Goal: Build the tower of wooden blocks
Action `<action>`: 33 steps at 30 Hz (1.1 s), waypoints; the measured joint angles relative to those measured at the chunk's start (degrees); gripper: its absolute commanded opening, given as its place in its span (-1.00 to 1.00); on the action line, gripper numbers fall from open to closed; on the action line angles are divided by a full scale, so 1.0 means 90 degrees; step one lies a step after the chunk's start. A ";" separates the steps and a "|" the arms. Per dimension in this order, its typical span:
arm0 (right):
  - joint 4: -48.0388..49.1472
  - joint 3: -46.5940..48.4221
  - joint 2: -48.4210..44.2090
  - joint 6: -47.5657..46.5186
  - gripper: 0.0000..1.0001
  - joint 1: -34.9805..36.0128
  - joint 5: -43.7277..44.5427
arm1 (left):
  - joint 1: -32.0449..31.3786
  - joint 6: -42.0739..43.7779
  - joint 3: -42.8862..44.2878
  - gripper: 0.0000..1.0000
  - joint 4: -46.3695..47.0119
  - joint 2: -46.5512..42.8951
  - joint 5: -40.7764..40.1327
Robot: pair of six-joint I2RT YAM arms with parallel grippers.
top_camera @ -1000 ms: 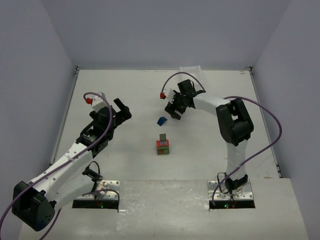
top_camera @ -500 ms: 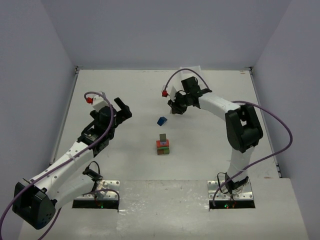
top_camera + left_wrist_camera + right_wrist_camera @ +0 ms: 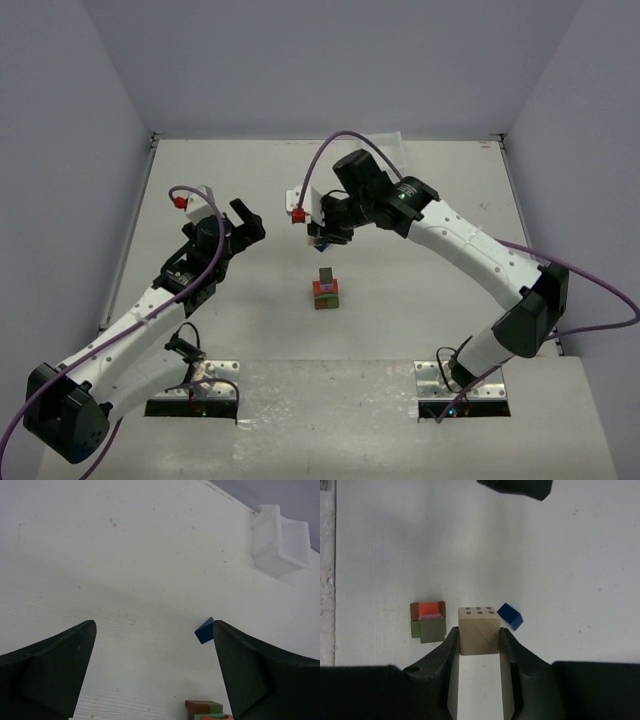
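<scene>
Right gripper clamping beige block between both fingers, dotted end face pointing outward, hanging above table. Blue wedge block lying loose on table, near Tower. Tower standing mid-table, olive-grey piece sitting atop red-orange and green layers. Left gripper hovering off to left, jaws gaping wide, gripping nothing
</scene>
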 measured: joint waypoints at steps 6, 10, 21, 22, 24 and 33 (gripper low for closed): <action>-0.0894 -0.0120 0.0004 -0.0143 -0.66 0.0538 0.0514 | 0.0000 -0.0005 -0.0010 1.00 -0.0020 0.0000 0.0059; -0.1202 -0.0216 0.0002 -0.0228 -0.62 0.0846 0.0645 | 0.0000 -0.0003 -0.0010 1.00 -0.0018 0.0018 0.0097; -0.0918 -0.0759 -0.0010 -0.0051 -0.57 0.0958 0.1034 | 0.0000 -0.0005 -0.0010 1.00 -0.0018 0.0160 0.0171; -0.0854 -0.0765 -0.0011 -0.0039 -0.57 0.0958 0.1075 | 0.0000 -0.0005 -0.0010 1.00 -0.0018 0.0160 0.0171; -0.0731 -0.0791 -0.0013 -0.0023 -0.57 0.0958 0.1139 | 0.0000 -0.0005 -0.0010 1.00 -0.0018 0.0160 0.0171; -0.0504 -0.0878 -0.0013 0.0072 -0.55 0.0958 0.1246 | 0.0000 -0.0003 -0.0010 1.00 -0.0018 0.0160 0.0181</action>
